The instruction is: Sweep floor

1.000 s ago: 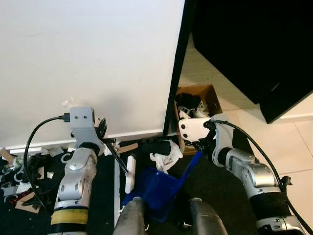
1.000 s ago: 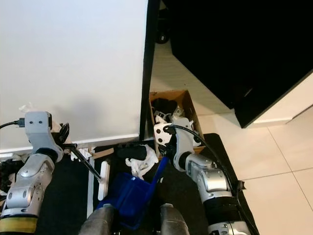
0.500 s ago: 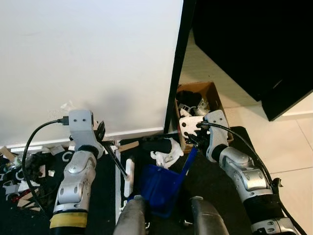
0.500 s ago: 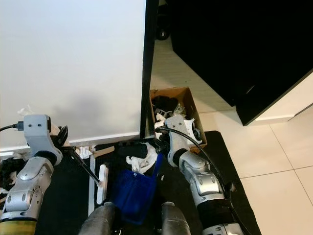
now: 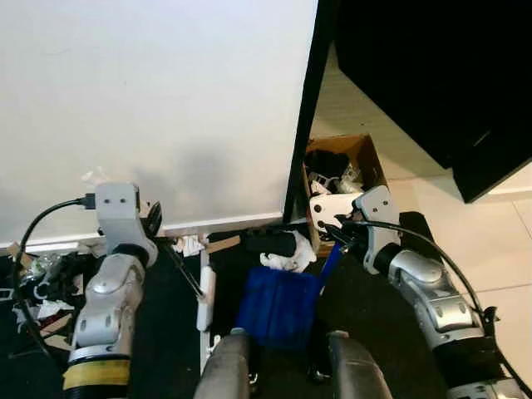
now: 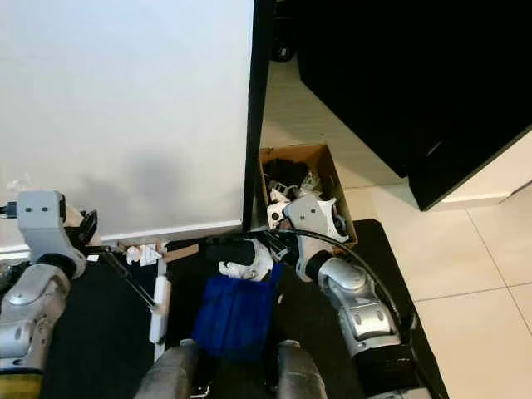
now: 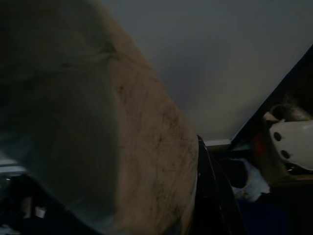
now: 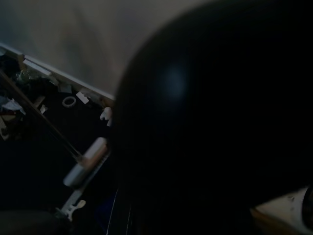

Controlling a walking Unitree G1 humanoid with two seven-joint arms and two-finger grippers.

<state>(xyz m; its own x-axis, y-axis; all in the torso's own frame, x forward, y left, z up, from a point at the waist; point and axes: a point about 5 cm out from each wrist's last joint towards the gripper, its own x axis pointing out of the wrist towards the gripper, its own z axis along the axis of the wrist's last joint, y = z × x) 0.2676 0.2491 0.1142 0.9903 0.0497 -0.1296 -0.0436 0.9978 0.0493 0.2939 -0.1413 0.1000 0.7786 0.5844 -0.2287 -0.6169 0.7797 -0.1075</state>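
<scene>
My left gripper is shut on the thin dark handle of a broom. Its white head rests on the black mat, near the wall's skirting. My right gripper is shut on the blue handle of a dustpan, which lies on the mat just ahead of my knees, to the right of the broom head. A crumpled white paper lies at the pan's far edge, beside a black object. The broom head appears dimly in the right wrist view.
A white wall rises straight ahead, with a black vertical edge to its right. An open cardboard box of junk sits behind my right arm. Several scraps and cables litter the floor at left. Dark furniture stands at upper right; pale tiles at right.
The dustpan has swung from a tilt to lie square to the wall, closer to the crumpled paper. The broom head has shifted slightly left. The camera has also shifted.
</scene>
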